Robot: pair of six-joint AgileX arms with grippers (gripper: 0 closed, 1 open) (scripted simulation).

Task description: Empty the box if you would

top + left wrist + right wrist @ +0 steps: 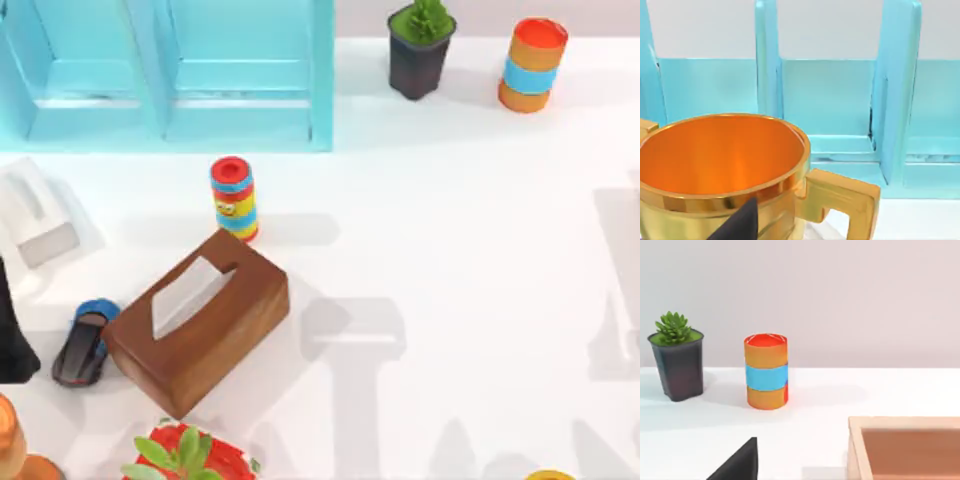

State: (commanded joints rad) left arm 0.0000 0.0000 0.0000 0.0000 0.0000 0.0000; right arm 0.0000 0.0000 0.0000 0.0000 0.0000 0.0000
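White table [450,250], pale back wall [840,300]

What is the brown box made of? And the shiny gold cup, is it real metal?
The brown tissue box looks like dark polished wood: warm brown, smooth faces, a faint sheen, though no grain is clear. The white tissue poking from its slot looks like soft paper. The gold cup looks like polished metal, since its rim and orange inside throw bright reflections, but shiny plastic could look similar.

left arm [14,330] at table's left edge
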